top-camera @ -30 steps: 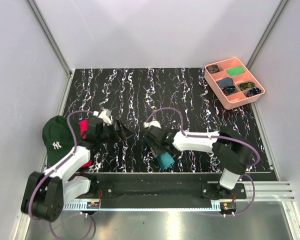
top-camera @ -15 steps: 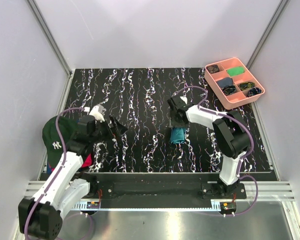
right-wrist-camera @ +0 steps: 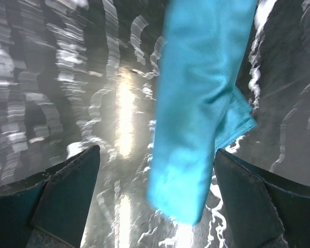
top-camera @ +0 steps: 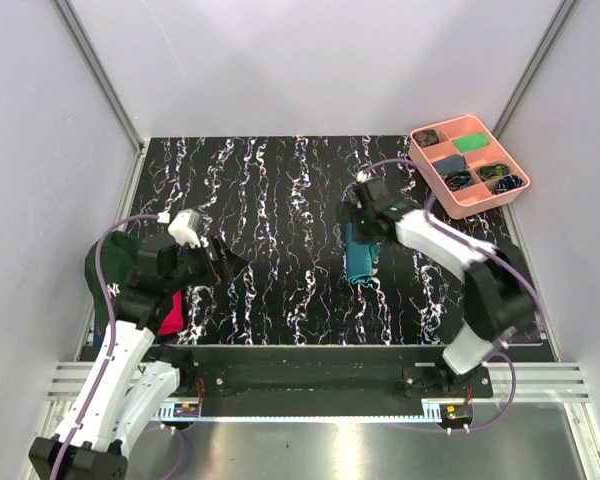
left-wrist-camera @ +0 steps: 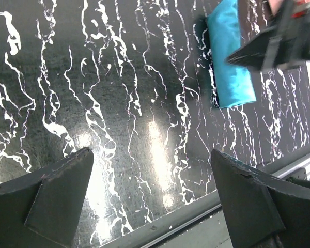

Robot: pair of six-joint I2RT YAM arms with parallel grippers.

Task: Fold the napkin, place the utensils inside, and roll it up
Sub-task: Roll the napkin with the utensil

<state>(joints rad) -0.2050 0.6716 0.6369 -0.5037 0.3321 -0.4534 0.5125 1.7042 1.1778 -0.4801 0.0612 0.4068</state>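
Teal napkin (top-camera: pixel 360 265) now off right tool (right-wrist-camera: pixel 157 194)

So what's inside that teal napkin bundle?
Only cloth shows: the napkin lies as a long closed bundle on the table. No utensil pokes out in any view; anything inside is covered.

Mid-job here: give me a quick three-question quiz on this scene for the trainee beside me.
1. True or false: the rolled teal cloth napkin lies on the black marbled table.
2. Is the left end effector open or shut?
3. What hangs directly above the napkin? A) left end effector B) right end effector C) nothing

Key: 1 true; 2 open; 3 B.
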